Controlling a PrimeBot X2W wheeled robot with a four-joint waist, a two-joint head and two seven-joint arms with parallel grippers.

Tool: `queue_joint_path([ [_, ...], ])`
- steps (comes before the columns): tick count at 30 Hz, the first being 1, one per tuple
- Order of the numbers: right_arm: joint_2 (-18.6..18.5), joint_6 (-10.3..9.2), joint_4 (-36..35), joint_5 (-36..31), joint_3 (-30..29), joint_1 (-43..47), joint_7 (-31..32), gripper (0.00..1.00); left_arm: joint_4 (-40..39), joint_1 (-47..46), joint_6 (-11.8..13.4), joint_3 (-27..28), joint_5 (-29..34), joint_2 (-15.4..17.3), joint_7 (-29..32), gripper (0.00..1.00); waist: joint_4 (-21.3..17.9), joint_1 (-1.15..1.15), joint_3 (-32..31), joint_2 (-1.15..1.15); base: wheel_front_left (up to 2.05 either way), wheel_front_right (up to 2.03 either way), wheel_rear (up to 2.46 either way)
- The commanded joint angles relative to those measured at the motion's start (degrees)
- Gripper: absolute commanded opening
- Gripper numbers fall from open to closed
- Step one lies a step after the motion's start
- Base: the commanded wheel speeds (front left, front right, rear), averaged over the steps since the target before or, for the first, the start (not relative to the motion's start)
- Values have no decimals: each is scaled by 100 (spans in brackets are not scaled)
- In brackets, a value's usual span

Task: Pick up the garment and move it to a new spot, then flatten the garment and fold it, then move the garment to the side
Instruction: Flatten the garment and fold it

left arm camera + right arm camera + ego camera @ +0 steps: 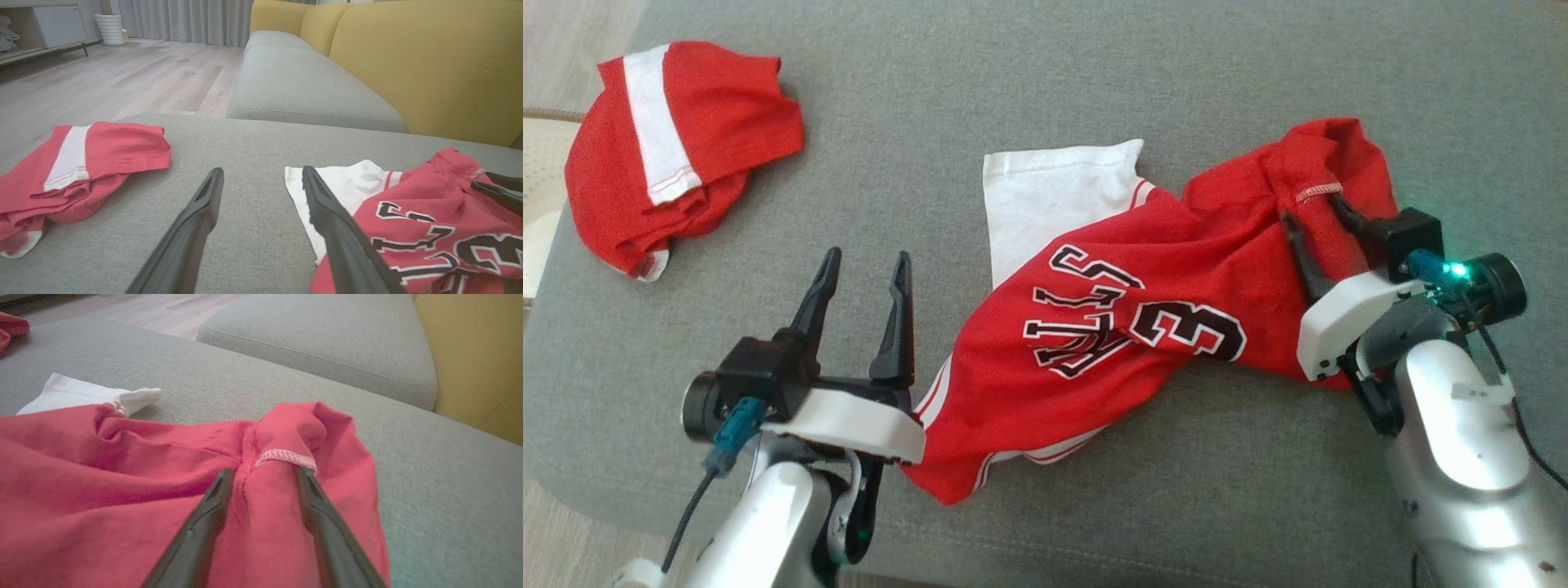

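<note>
The garment (1013,367) is a red jersey with black-and-white lettering and a white sleeve, lying crumpled across the grey cushion (1045,82). In the left wrist view the garment (429,212) lies at the lower right. My right gripper (1311,208) rests on its right end, jaws apart, straddling a raised fold beside a stitched hem. The right wrist view shows that gripper (264,471) with a ridge of the garment (102,477) bunched between its fingers. My left gripper (867,256) stands open over bare cushion just left of the jersey, and the same gripper (261,169) holds nothing.
A second red garment with a white stripe (686,147) lies bunched at the cushion's far left corner, also (81,163). A yellow sofa back (429,69) and another grey seat (294,81) lie beyond. Wooden floor (122,73) borders the cushion's left side.
</note>
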Motion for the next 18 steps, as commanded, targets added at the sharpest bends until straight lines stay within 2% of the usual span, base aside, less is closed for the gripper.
queue_joint_path([
  [1, 8, 42, -139, -12, 68, -146, -9, 0, -152, -241, -23, 239, 67, 42, -67, 100, 11, -1, 20, 0, 0, 0, 0],
  [5, 79, 42, 55, 48, -129, -285, -131, 0, -172, -201, -77, 379, 155, -34, -68, 100, -21, -1, 38, 0, 0, 0, 0],
  [11, 287, 42, 192, 639, -709, -316, -293, 0, -176, -137, -174, 526, 286, -134, -69, 100, -106, -1, 60, 0, 0, 0, 0],
  [18, 462, 42, 448, 2429, -1396, -302, -238, 0, -141, -124, -307, 625, 411, -230, -69, 100, -178, -1, 99, 0, 0, 0, 0],
])
